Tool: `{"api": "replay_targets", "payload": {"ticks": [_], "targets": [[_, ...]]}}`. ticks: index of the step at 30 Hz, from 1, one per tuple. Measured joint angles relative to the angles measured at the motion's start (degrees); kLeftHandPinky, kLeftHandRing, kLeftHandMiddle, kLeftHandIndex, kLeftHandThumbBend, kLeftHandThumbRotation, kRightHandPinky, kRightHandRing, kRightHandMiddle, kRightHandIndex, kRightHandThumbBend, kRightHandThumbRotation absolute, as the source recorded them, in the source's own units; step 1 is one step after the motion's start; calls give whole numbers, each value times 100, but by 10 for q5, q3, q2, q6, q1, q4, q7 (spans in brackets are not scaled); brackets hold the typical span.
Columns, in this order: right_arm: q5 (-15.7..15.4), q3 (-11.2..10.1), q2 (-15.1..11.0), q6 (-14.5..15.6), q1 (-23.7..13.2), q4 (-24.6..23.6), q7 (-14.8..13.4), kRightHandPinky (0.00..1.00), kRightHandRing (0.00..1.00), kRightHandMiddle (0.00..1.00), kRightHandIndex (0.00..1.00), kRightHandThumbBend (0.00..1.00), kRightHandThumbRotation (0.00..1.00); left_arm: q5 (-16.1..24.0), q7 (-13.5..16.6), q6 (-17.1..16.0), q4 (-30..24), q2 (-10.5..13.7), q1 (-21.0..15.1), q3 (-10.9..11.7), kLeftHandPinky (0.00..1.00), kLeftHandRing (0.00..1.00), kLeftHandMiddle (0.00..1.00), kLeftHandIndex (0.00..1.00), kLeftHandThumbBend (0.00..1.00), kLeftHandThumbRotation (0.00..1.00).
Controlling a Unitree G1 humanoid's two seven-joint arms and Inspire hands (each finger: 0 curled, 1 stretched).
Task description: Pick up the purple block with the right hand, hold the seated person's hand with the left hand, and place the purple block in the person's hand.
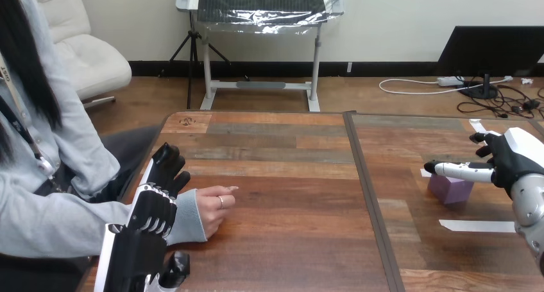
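Note:
The purple block (450, 190) sits on the table at the right, on a white tape mark. My right hand (510, 158) comes in from the right edge, open; one straight finger (459, 171) reaches left just over the block's top, and I cannot tell whether it touches. The person's hand (215, 205) rests loosely curled on the table at the left. My left hand (154, 205) hovers above the grey sleeve cuff (186, 216) behind that hand, its fingers (168, 160) fairly straight over the far side and its thumb (176, 266) apart on the near side.
A dark seam (365, 196) runs front to back between the two wooden tabletops. A white tape strip (476, 226) lies in front of the block. The person's forearm (58, 221) crosses the table's left edge.

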Motion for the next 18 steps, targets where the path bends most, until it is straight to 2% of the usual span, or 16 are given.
{"api": "replay_targets", "payload": {"ticks": [10,18], "targets": [[0,0,0,-1,0,0,0,68,78,80,88,100,57,0,-1,0,0,-1,0,0,93,96,97,95,100,74],[1,-1,0,-1,0,0,0,65,75,76,87,100,57,-3,-5,0,0,-1,0,0,94,97,98,95,100,74]]}}
